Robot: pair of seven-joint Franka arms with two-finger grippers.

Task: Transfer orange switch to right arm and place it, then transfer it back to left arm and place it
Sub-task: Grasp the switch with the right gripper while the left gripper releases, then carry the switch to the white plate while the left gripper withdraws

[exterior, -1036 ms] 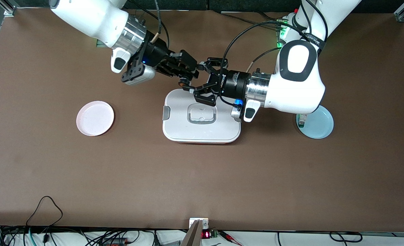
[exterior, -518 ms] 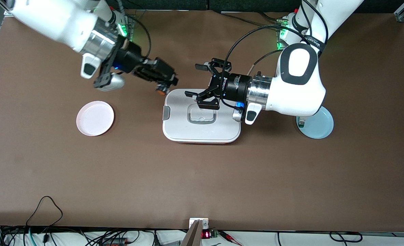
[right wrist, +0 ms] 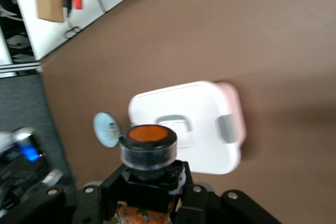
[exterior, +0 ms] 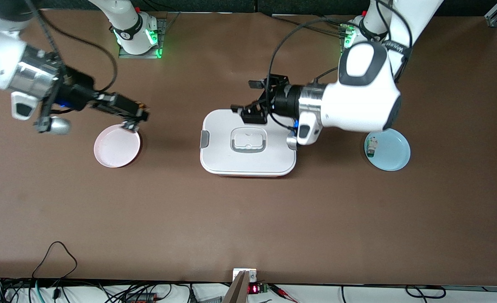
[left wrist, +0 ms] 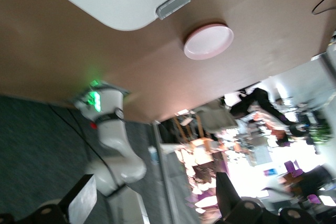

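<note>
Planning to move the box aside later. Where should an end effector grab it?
Likely the grey-rimmed handle recessed in the lid of the box, approached from straight above: the box lies flat, its rounded body looks too wide for two fingers, and the side clips are small.

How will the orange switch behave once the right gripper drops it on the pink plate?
The orange switch is a short cylinder, so on its side it would probably roll. The pink plate has a raised rim that should stop it. It looks rigid and light, held by the right gripper alone.
</note>
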